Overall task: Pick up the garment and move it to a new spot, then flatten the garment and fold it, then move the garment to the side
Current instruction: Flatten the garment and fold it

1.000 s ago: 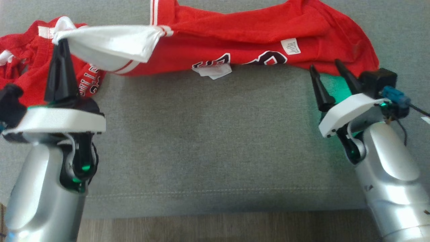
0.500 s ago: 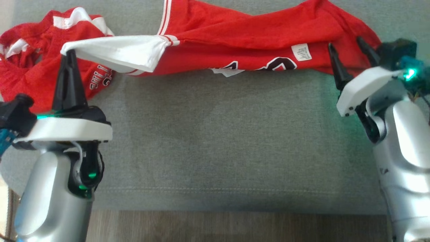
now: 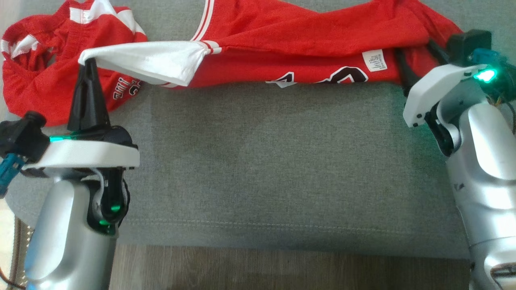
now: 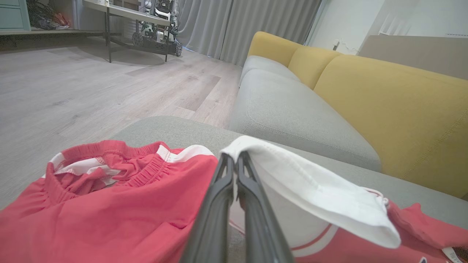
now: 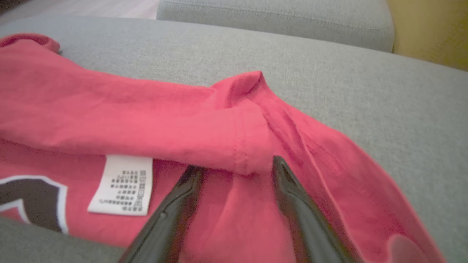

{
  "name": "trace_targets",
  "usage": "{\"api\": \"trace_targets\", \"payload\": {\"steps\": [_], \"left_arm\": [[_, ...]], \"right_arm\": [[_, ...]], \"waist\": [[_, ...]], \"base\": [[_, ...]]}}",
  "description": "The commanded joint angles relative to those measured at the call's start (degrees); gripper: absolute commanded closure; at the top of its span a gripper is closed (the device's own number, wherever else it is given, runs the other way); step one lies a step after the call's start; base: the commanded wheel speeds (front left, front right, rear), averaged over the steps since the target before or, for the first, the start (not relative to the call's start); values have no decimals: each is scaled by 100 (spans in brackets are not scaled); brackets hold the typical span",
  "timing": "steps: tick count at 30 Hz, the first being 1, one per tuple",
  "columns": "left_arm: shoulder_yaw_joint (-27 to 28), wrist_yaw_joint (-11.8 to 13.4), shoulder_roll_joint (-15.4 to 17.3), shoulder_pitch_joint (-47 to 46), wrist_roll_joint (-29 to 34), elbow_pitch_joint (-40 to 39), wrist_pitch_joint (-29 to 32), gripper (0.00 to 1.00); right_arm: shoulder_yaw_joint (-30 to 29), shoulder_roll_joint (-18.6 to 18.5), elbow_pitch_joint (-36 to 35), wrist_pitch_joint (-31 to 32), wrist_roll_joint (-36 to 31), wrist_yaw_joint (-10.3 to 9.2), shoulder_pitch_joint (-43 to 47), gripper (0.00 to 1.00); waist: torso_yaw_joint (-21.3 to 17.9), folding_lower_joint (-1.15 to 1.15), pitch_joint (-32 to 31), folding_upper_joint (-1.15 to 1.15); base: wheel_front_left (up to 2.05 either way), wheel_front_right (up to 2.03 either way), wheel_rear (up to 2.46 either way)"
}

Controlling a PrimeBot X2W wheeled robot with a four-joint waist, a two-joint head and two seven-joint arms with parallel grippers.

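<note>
Left gripper [image 4: 234, 157]: jaws pressed together, pinching the hem of the white sleeve [image 3: 149, 60], which is lifted off the cushion and drawn taut. Right gripper [image 5: 237, 165]: jaws apart, one finger on each side of a rolled fold at the other end of the red shirt [image 3: 306, 40], tips touching or just under the cloth, nothing clamped. The shirt lies stretched in a long bunched band across the far part of the grey sofa seat [image 3: 258, 161], print side partly tucked under. Just beside the left gripper sits a crumpled red heap [image 3: 32, 92] with a gathered waistband, probably shorts; cannot tell whether it is tangled with the shirt. Risks: the right jaws could close on the top layer only, so the fold slips out on lifting. The left hold is on the sleeve edge alone, so the body may sag and twist. A snagged heap would drag along. Count: two grippers, one shirt, one white sleeve, one care label [image 3: 374, 60], one red heap.
</note>
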Motion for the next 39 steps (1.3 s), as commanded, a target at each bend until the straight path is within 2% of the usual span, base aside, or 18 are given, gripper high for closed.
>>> {"api": "trace_targets", "payload": {"steps": [1, 2, 4, 5, 13, 21, 23, 30, 31, 32, 35, 39], "left_arm": [[245, -28, 101, -231, 56, -169, -70, 100], [246, -37, 98, -241, 71, -164, -70, 100], [257, -48, 96, -252, 95, -156, -70, 100], [263, -51, 97, -253, 105, -151, -70, 100], [297, -86, 174, -278, 188, -156, -69, 100], [302, -212, 632, -867, 384, -284, 142, 100], [280, -287, 844, -1229, 473, -349, 308, 100], [102, -594, 1262, -2469, 586, -325, 955, 100], [52, -708, 1274, -2710, 511, -265, 1077, 100], [52, -708, 1274, -2710, 511, -265, 1077, 100], [-138, -997, 1306, -3552, 233, -2, 1417, 100], [-452, -1129, 1424, -4853, 241, 861, 1701, 100]], "right_arm": [[118, 24, -154, -126, 9, -1, -196, 31], [143, 17, -126, -207, 14, -1, -231, 53], [199, 13, -49, -307, 20, -1, -287, 80], [225, 18, -9, -348, 34, -1, -314, 99], [424, 2, -53, -654, 180, -1, -457, 100], [367, -255, -662, -589, 524, -1, -763, 100], [283, -372, -928, -401, 686, -1, -892, 100], [1, -611, -1368, 58, 931, -1, -1439, 100], [-13, -598, -1342, 129, 952, -1, -1578, 100], [-13, -598, -1342, 129, 952, -1, -1578, 100], [92, -589, -1085, 378, 906, -1, -2106, 100], [96, -486, -519, 363, 601, -1, -2988, 100]], "waist": [[2, 0, 29, 0], [0, 0, 41, 0], [-15, 0, 58, 0], [-26, 0, 61, 0], [-193, 0, -119, 0], [-466, 0, -474, 0], [-558, 0, -600, 0], [-751, 0, -691, 0], [-794, 0, -661, 0], [-794, 0, -661, 0], [-900, 0, -456, 0], [-988, 0, -115, 0]], "base": [[0, 0, 0], [0, 0, 0], [0, 0, 0], [0, 0, 0], [0, 0, 0], [0, 0, 0], [0, 0, 0], [0, 0, 0], [0, 0, 0], [0, 0, 0], [0, 0, 0], [0, 0, 0]]}}
